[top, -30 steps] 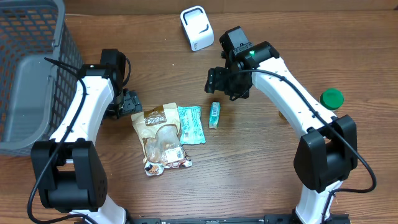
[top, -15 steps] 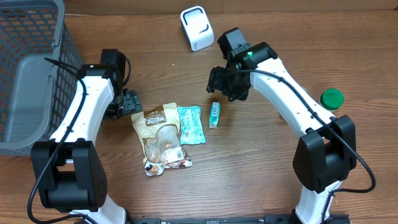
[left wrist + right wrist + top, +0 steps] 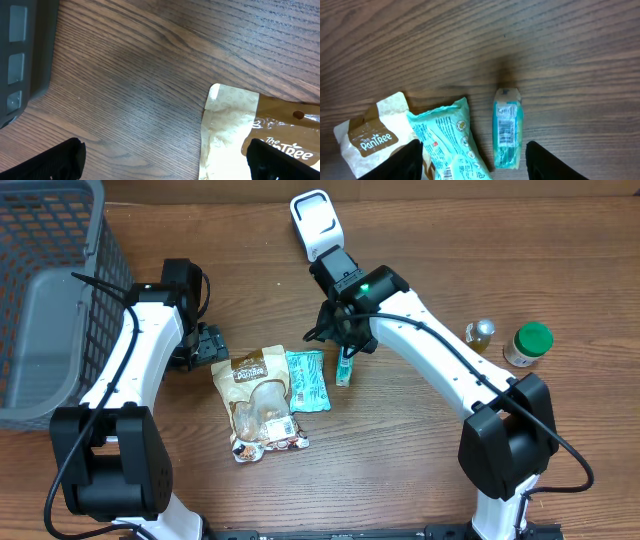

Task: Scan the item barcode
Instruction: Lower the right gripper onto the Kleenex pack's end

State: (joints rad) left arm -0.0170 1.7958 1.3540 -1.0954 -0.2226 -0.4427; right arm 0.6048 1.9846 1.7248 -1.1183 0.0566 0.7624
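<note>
Small teal packet [image 3: 508, 127] lies flat on the bench [image 3: 400, 470], near the middle, just beside a larger teal pouch [image 3: 451, 137], with a brown snack pouch [image 3: 370, 137] beyond that. The white scanner [image 3: 315, 222] stands well apart at the far edge.

From where I stand, this is the reach for the pick-up. The right gripper [image 3: 473, 150] hangs over the packet with its jaws apart and nothing between them. The left gripper [image 3: 165, 160] is spread wide and idle by the corner of the brown pouch.

The packet's long axis runs from the near side of the bench towards the far side, tilted only slightly, with one sealed end pointing roughly towards the scanner. A printed white label faces up at its middle. I take it for the barcode, though the print is too fine to be sure.

The next move, as I judge it, calls for:
- Shifting the right gripper sideways, since the packet sits off-centre towards one finger.
- Coming down so the jaws close across the narrow width.
- Slipping the other finger into the slim gap beside the larger pouch without dragging it.

After that, the packet has to be lifted and its label turned to the scanner.
</note>
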